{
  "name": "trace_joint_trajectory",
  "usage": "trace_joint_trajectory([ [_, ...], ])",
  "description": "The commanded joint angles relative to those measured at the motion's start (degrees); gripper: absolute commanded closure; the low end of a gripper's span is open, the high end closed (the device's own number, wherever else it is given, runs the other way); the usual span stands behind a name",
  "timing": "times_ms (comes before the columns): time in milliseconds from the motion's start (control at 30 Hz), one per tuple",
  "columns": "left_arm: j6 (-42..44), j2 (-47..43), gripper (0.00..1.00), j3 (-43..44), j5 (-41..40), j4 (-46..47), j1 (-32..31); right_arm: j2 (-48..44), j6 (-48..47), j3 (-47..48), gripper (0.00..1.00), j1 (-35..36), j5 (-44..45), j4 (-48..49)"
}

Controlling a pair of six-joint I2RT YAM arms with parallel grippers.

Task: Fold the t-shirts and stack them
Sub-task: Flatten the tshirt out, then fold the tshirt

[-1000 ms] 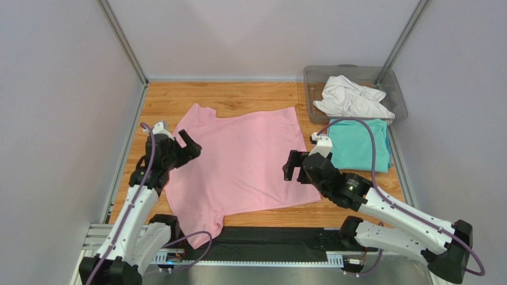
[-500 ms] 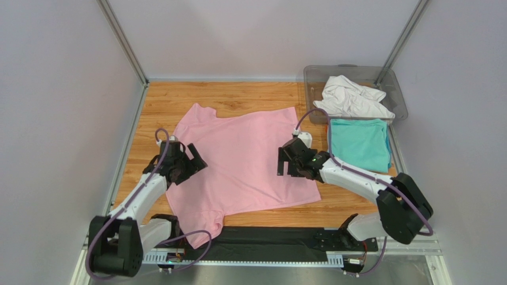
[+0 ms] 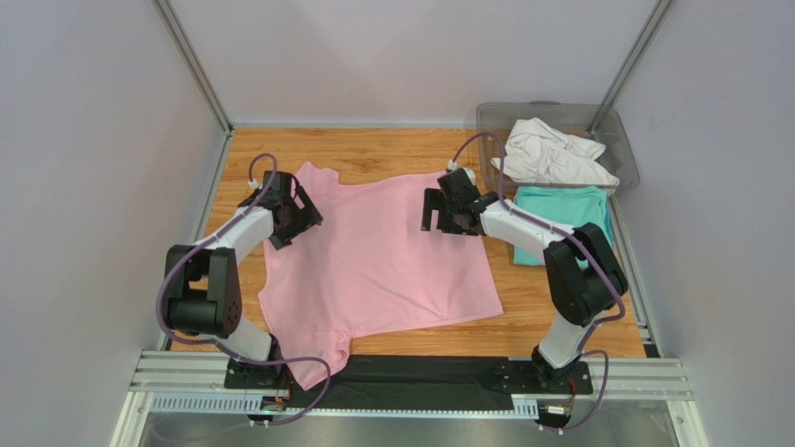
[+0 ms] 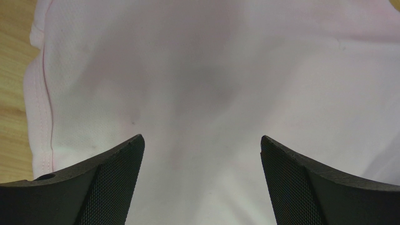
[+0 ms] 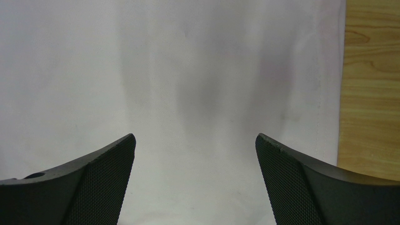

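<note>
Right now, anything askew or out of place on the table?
Two things. The pink t-shirt lies flat but skewed to the table edges, its near sleeve hanging over the front edge onto the black rail. The white t-shirt is bunched up, spilling over the grey bin's front rim. The folded teal t-shirt looks tidy.

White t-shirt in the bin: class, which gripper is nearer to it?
Right. The right gripper is just left of the white t-shirt; the left gripper is across the pink t-shirt.
</note>
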Motion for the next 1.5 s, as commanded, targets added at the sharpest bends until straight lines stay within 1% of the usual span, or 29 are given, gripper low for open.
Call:
trace_joint_trajectory([
  [0, -0.6, 4.3, 0.00, 5.1, -1.9, -2.6, 0.7, 5.0, -2.7, 4.9, 0.00, -1.7, -4.4, 0.1],
  [33, -0.2, 7.3, 0.00, 6.6, -2.2, -3.5, 0.7, 5.9, -2.9, 5.5, 0.00, -1.9, -4.6, -0.3],
  [100, 0.0, 10.4, 0.00, 11.5, -2.4, -6.5, 0.8, 8.0, -3.5, 7.5, 0.00, -2.0, -4.0, -0.7],
  [233, 1.0, 19.3, 0.00, 19.0, -0.8, -9.0, 1.2, 10.5, -3.8, 10.2, 0.00, -3.6, -2.9, -2.3],
  [267, 1.1, 20.8, 0.00, 22.2, -0.5, -10.9, 1.4, 10.9, -3.5, 10.4, 0.00, -3.9, -3.1, -2.4],
  [400, 3.0, 29.4, 0.00, 30.7, 3.2, -14.6, 1.7, 13.4, -4.1, 11.9, 0.00, -6.2, -5.3, -2.5],
  [467, 3.3, 32.1, 0.00, 35.9, 4.5, -16.8, 1.8, 14.1, -4.2, 12.4, 0.00, -7.3, -6.8, -1.9],
  [533, 3.8, 36.3, 0.01, 39.9, 4.8, -18.6, 1.9, 15.6, -4.7, 13.7, 0.00, -8.0, -9.1, -1.2],
  [567, 4.1, 37.9, 0.02, 44.1, 5.5, -20.4, 2.3, 16.1, -4.9, 14.3, 0.00, -8.3, -9.2, -1.1],
  [633, 4.4, 41.6, 0.00, 48.4, 7.2, -21.8, 2.7, 18.1, -5.4, 16.1, 0.00, -9.2, -9.6, -1.1],
  [667, 4.4, 42.8, 0.00, 52.1, 7.4, -22.4, 3.1, 18.8, -6.0, 18.1, 0.00, -9.6, -9.7, -1.1],
  [733, 4.9, 45.8, 0.00, 55.8, 7.9, -22.8, 3.7, 21.4, -6.4, 20.2, 0.00, -10.4, -10.1, -1.3],
  [867, 6.1, 50.1, 0.00, 65.7, 9.9, -23.5, 4.3, 25.0, -8.2, 25.9, 0.00, -11.2, -9.9, -2.2],
  [900, 6.8, 51.5, 0.00, 69.0, 11.5, -23.9, 5.8, 26.4, -9.7, 29.5, 0.00, -11.3, -9.5, -3.1],
  [967, 6.9, 52.1, 0.00, 72.2, 12.0, -25.1, 6.0, 26.6, -10.3, 30.7, 0.00, -11.4, -9.4, -4.5],
  [1000, 7.1, 51.9, 0.00, 73.5, 13.2, -26.2, 6.1, 26.5, -11.4, 33.3, 0.00, -11.3, -9.7, -5.4],
  [1067, 7.6, 47.7, 0.00, 72.7, 13.9, -26.5, 5.6, 24.0, -12.1, 34.7, 0.00, -11.1, -11.4, -8.0],
  [1100, 7.9, 45.2, 0.00, 71.0, 12.7, -26.4, 5.4, 22.5, -12.2, 34.4, 0.00, -10.8, -11.9, -8.3],
  [1133, 8.2, 39.6, 0.00, 66.8, 11.6, -26.1, 4.8, 20.8, -12.7, 32.6, 0.00, -10.0, -11.8, -8.1],
  [1167, 8.6, 36.3, 0.00, 64.1, 10.2, -25.7, 4.9, 18.7, -12.9, 31.2, 0.00, -9.6, -11.1, -7.8],
  [1200, 9.0, 29.7, 0.00, 61.4, 7.6, -25.6, 3.2, 13.8, -13.1, 29.4, 0.00, -8.7, -9.9, -7.4],
  [1233, 8.9, 26.1, 0.00, 55.0, 6.3, -25.6, 2.7, 11.3, -13.4, 25.1, 0.00, -6.9, -6.6, -7.0],
  [1267, 8.4, 22.4, 0.00, 50.9, 4.9, -25.4, 1.8, 8.7, -12.9, 23.0, 0.00, -5.7, -3.7, -6.9],
  [1300, 6.8, 14.6, 0.00, 46.5, 1.7, -24.9, 1.2, 3.8, -12.3, 20.5, 0.00, -4.8, -1.6, -6.9],
  [1333, 6.0, 10.5, 0.00, 36.6, 0.3, -24.1, 0.3, 1.4, -10.8, 15.4, 0.00, -2.9, 0.4, -6.9],
  [1367, 4.5, 6.2, 0.00, 31.3, -2.4, -22.7, -0.3, -3.6, -9.8, 11.9, 0.00, -2.0, 0.8, -6.6],
  [1400, 3.4, -2.0, 0.00, 26.1, -3.3, -21.9, -0.7, -5.9, -8.8, 9.0, 0.00, -1.2, 1.1, -6.3],
  [1433, 1.5, -6.2, 0.00, 15.9, -3.7, -20.0, -1.2, -8.4, -7.5, 6.1, 0.00, 0.8, 1.6, -5.2],
  [1467, 0.2, -10.3, 0.00, 11.1, -3.6, -19.6, -1.3, -13.1, -5.6, -0.2, 0.00, 1.6, 1.8, -4.4],
])
